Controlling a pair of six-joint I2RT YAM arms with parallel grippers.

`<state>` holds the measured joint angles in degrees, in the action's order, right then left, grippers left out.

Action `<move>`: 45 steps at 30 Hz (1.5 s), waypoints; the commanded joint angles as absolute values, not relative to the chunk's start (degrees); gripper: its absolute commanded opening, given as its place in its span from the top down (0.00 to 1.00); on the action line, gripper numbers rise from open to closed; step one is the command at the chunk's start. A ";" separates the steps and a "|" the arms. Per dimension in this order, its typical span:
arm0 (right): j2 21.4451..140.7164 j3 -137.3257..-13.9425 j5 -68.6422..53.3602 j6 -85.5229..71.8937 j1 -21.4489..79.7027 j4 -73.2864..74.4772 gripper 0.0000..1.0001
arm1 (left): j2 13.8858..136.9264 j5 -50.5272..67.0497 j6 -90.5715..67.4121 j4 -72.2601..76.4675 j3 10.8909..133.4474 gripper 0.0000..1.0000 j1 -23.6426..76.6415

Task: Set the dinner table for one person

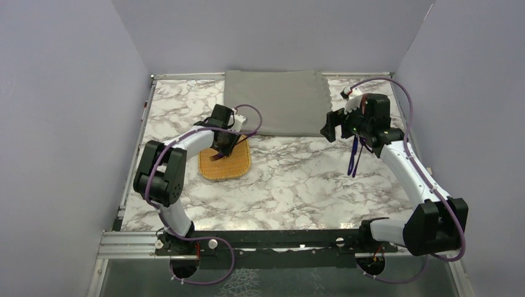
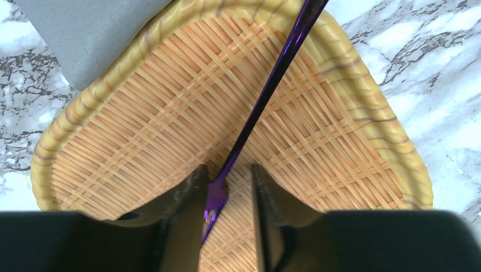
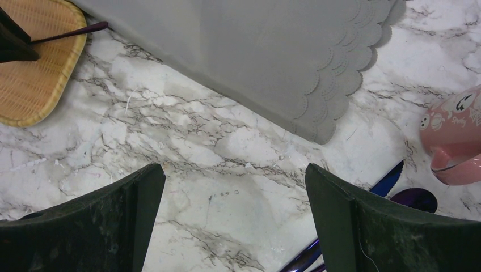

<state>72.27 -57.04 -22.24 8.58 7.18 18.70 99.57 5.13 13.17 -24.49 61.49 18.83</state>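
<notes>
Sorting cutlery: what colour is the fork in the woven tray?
The fork is metallic purple; clearest in left wrist view.

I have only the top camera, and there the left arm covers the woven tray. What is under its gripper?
Observer: The left wrist camera shows a purple fork lying in the woven tray. The left gripper has one finger on each side of the fork's head, and a gap still shows beside it.
Operator: Thank you. Does the right gripper hold anything?
Observer: No. In the right wrist camera the right gripper is wide open over the bare table, with nothing between its fingers.
</notes>
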 commanded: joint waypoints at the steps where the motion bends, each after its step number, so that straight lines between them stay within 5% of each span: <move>1: 71.37 -56.33 -23.81 9.05 7.23 17.84 0.00 | 100.15 4.87 14.08 -23.92 60.30 0.69 19.67; 6: 71.39 -56.30 -23.77 9.05 7.21 17.93 0.00 | 100.32 4.84 13.89 -23.98 60.21 1.00 19.99; 30: 70.91 -56.20 -24.93 8.45 7.21 18.13 0.00 | 82.65 -13.19 7.81 -29.51 64.92 1.00 18.00; 45: 69.83 -56.18 -26.62 8.31 7.21 18.45 0.00 | 96.05 -5.87 5.76 -28.42 67.11 1.00 -0.68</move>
